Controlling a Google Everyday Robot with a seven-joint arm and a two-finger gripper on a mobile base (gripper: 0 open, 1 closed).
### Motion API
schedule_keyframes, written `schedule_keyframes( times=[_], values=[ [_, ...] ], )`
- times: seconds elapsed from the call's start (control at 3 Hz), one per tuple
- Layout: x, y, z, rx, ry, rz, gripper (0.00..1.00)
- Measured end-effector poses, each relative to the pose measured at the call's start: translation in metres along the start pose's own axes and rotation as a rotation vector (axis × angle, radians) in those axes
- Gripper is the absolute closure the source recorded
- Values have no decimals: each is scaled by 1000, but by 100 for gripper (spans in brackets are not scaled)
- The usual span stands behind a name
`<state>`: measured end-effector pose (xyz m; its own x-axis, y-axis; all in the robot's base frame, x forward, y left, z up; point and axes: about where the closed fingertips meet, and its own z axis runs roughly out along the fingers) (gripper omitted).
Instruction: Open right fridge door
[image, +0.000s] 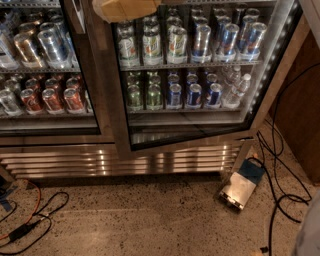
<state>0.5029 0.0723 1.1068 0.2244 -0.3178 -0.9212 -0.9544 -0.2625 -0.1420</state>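
the right door (190, 125), on the cooler's right half, hangs just ajar with the gripper (125, 9) at its top left corner, grip impossible to tell, so a loose hold could let it swing shut, or a wide swing could snag the cables (278, 165).

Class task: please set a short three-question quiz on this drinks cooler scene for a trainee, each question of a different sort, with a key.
1. True or false: the right fridge door, a clear glass pane in a dark metal frame, sits fully shut, flush with the steel cooler.
2. Where is the tan gripper? A) at the top edge of the view, by that door's left side; B) down on the floor; C) in front of the left door's red cans.
3. Fill in: the small silver box with a blue end lies on the speckled ____ below the door's right corner.
Key: 1 false, its bottom edge angles outward, ajar. 2 A. 3 floor.
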Motion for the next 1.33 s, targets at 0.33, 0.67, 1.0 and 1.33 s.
schedule_keyframes(
  times=[0.33, 0.67, 1.0, 1.33],
  values=[
    [8, 11, 13, -46, 16, 21, 100],
    [-9, 54, 18, -47, -23, -30, 100],
    [-57, 112, 32, 8, -140, -141, 100],
    [-53, 119, 37, 142, -276, -131, 100]
  ],
)
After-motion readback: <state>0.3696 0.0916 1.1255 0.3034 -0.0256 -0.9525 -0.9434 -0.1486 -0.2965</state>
